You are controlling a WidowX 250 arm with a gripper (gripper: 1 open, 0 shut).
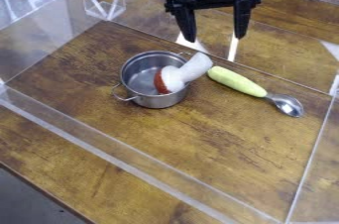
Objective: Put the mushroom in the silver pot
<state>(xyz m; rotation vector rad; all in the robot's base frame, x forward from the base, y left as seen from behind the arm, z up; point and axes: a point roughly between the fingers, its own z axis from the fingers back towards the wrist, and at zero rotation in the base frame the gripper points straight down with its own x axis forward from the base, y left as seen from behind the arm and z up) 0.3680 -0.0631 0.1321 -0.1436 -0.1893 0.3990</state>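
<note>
Claw (215, 37) wide open, gripping nothing. Leave the mushroom (192, 67) cap-down inside the silver pot (153, 100), stem leaning over the far right rim. Best to back off high and far, avoiding stem, then spoon (286, 105) at right.

Bare wood lies wide open across the near side of the table (172, 159)! Right of the silver pot (137, 77), the yellow-green-handled silver spoon (286, 105) forms a slanting barrier.
</note>
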